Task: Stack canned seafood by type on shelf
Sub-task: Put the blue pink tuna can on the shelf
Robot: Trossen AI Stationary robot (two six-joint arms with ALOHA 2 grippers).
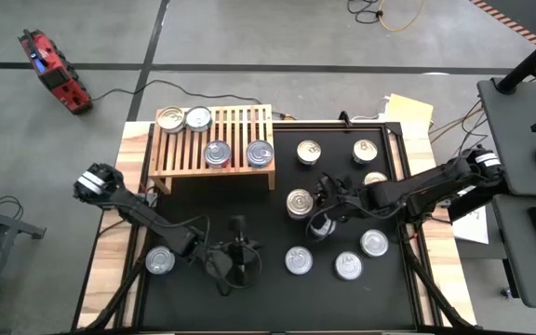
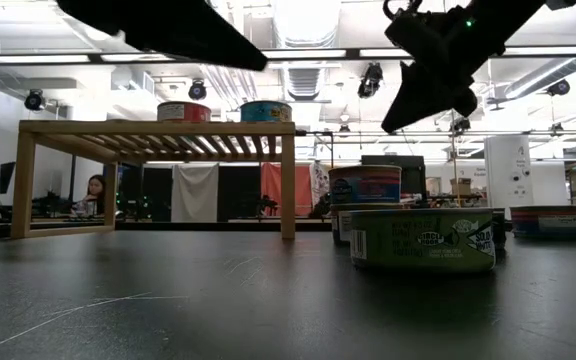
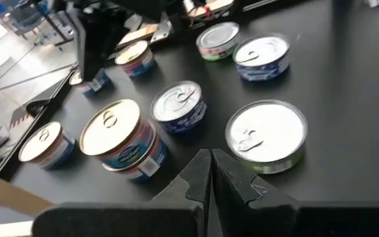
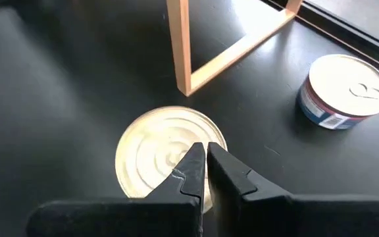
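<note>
Overhead, right gripper (image 4: 206,153), fingers pressed together, above an upright gold-lidded can (image 4: 156,155).

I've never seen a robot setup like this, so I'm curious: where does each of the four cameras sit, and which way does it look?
High view: above the table, looking straight down; shows both arms, the shelf and the cans.
Low view: at table-top height, looking level across into the room; both arms enter from above.
Left wrist view: on the left arm, looking past the shut left gripper at cans.
Right wrist view: on the right arm; the shut right gripper hangs over a gold-lidded can.
Shared: that gold-lidded can and a shelf leg also show from above.
</note>
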